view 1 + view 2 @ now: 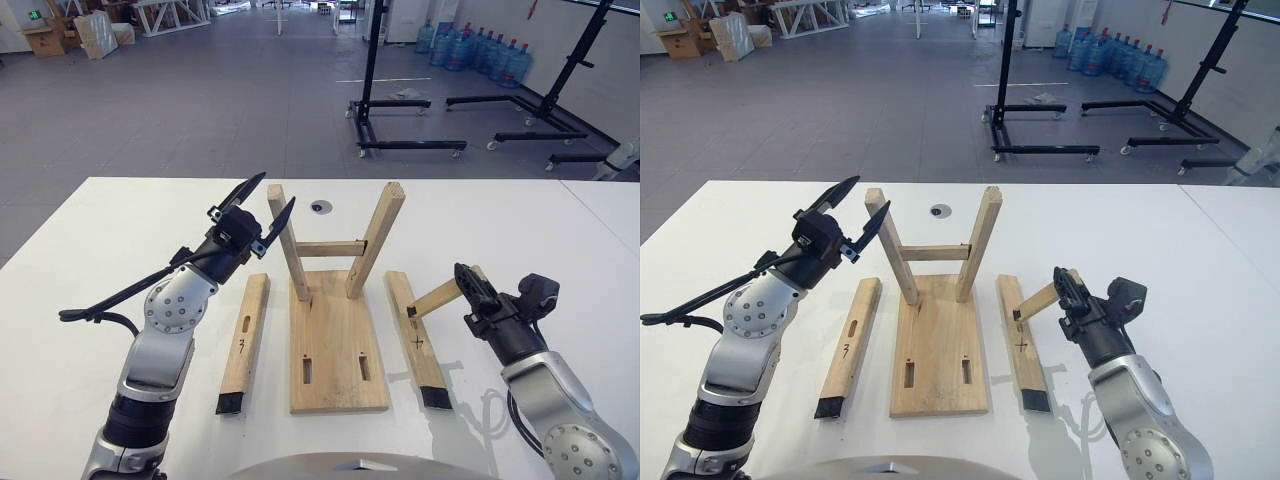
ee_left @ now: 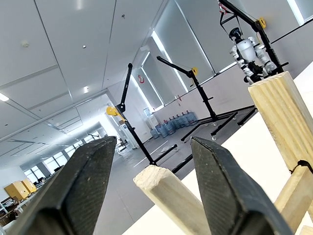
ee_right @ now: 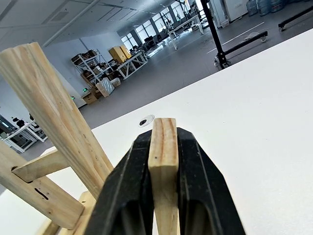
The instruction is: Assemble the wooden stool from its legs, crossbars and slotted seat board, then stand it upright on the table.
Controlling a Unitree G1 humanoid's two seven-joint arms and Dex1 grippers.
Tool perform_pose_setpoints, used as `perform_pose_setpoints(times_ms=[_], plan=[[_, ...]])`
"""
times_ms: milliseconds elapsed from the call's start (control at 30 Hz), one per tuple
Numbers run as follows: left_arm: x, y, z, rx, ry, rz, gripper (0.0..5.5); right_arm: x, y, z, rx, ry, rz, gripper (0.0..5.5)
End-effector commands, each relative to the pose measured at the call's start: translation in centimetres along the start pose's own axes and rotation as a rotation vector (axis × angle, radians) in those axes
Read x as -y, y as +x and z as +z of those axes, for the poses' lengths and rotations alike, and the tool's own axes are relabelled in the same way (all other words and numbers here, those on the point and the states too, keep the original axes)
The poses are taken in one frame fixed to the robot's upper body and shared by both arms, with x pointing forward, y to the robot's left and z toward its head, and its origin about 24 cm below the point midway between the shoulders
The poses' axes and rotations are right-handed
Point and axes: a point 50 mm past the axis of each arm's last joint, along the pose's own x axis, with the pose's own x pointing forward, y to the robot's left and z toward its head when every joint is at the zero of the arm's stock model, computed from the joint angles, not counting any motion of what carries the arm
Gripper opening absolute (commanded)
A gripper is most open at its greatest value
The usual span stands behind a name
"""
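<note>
The slotted seat board (image 1: 338,372) lies flat mid-table. Two legs stand in its far end, the left leg (image 1: 294,258) and the right leg (image 1: 377,240), joined by a crossbar (image 1: 330,248). My left gripper (image 1: 279,189) is open, its fingers just short of the left leg's top end (image 2: 164,192). One loose leg (image 1: 245,342) lies left of the board. Another loose leg (image 1: 417,340) lies right of it, with a crossbar (image 1: 437,297) rising at a slant from its slot. My right gripper (image 1: 468,283) is shut on that crossbar (image 3: 163,166).
The white table (image 1: 120,240) has a small round hole (image 1: 321,207) behind the standing legs and a seam at its right side (image 1: 585,205). Black wheeled stands (image 1: 405,130) are on the floor beyond the table's far edge.
</note>
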Motion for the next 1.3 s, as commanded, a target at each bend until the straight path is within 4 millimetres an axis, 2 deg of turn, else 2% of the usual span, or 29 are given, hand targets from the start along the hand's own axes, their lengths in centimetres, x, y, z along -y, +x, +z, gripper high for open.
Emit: perform_pose_setpoints(times_ms=[33,200,433,833,1033,1100,1167,1300], plan=[[0.2,-0.1,0.0,-0.009,0.001,-0.010,2.75,0.1,-0.1,-0.6,-0.023,-0.031,-0.013,0.38],[0.2,-0.1,-0.1,-0.015,0.007,-0.020,2.75,0.6,-0.9,-0.2,-0.029,-0.058,-0.045,0.38],[0.4,-0.1,-0.1,-0.015,0.013,-0.030,2.75,1.6,-1.1,-0.7,-0.082,-0.101,-0.090,0.38],[0.5,0.2,-0.2,-0.012,0.026,-0.040,2.75,2.9,-1.1,-2.4,-0.221,-0.331,-0.093,0.38],[0.4,0.5,-0.4,-0.008,0.031,-0.047,2.75,1.8,-0.6,-2.6,-0.215,-0.432,-0.028,0.38],[0.4,0.7,-0.5,-0.004,0.031,-0.049,2.75,1.3,1.8,-2.5,-0.199,-0.444,-0.018,0.38],[0.3,0.8,-0.5,-0.002,0.030,-0.047,2.75,1.6,3.7,-2.5,-0.185,-0.435,-0.022,0.38],[0.4,0.9,-0.6,0.002,0.031,-0.046,2.75,2.2,5.6,-2.4,-0.162,-0.403,-0.027,0.38]])
